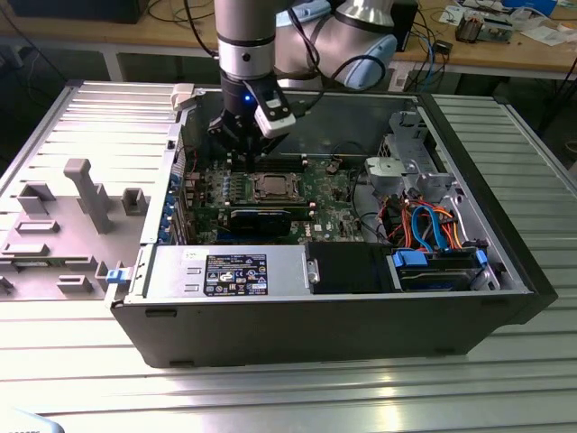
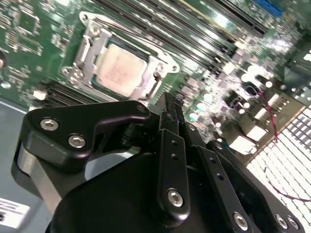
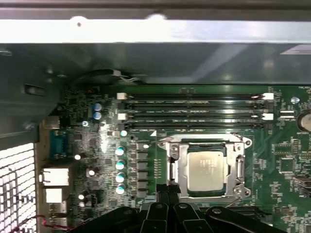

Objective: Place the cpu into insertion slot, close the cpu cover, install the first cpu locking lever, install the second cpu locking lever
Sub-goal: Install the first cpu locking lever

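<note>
The cpu [image 3: 206,169] [image 2: 120,72] lies flat in the insertion slot [image 3: 171,167] on the green board, its silvery top showing. The cpu cover [image 3: 241,165] [image 2: 156,62] lies down around it as a silver frame. In the exterior view the socket with the cpu [image 1: 273,187] sits mid-board. My gripper [image 1: 236,144] hangs just to the exterior view's left of it, low over the board. Its black fingers are pressed together, with nothing seen between them. In both wrist views the tips [image 2: 173,100] [image 3: 168,189] stand close beside the socket's edge.
Long memory slots [image 3: 194,109] run beside the socket. A long black card [image 1: 261,219], a labelled metal box [image 1: 234,275] and a drive cage with blue and orange cables [image 1: 433,236] crowd the open case. Its walls [image 1: 325,316] ring the board. A grey fixture plate [image 1: 81,203] lies outside.
</note>
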### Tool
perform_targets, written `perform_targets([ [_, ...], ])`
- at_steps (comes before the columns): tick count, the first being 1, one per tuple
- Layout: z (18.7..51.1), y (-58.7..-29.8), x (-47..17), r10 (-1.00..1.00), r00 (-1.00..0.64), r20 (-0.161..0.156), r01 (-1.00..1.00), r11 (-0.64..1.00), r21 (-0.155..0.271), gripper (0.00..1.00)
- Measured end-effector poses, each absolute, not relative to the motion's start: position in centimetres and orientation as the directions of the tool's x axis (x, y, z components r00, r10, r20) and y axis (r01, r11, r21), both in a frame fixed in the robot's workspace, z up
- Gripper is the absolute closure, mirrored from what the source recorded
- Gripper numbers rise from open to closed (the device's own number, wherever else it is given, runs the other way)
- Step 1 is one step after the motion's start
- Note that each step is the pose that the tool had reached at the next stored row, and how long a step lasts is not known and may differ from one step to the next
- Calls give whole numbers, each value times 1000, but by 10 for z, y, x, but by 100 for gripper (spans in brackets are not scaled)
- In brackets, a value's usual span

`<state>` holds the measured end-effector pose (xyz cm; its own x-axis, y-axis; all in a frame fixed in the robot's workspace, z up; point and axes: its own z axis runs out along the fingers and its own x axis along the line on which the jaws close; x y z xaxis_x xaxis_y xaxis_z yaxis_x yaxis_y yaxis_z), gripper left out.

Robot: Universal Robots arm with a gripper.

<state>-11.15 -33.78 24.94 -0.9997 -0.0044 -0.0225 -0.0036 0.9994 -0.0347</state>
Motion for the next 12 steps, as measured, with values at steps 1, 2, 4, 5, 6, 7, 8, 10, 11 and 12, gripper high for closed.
perform_targets([
  [1,250,-338,-114,-5,-1000,-24,-4,999,-35,89],
  [2,250,-337,-117,-4,-1000,-26,-4,999,-35,89],
  [4,251,-336,-121,-4,-1000,-30,-3,999,-35,89],
  [5,253,-336,-123,-4,-999,-32,-3,999,-35,89],
  [6,254,-335,-125,-4,-999,-32,-3,999,-35,89],
  [7,255,-334,-126,-4,-999,-33,-3,999,-35,89],
  [8,256,-334,-126,-4,-999,-34,-3,999,-35,89],
  [10,258,-332,-128,-4,-999,-35,-3,999,-35,89],
  [11,259,-330,-129,-4,-999,-35,-3,999,-35,89],
  [12,260,-329,-129,-4,-999,-36,-3,999,-35,89],
])
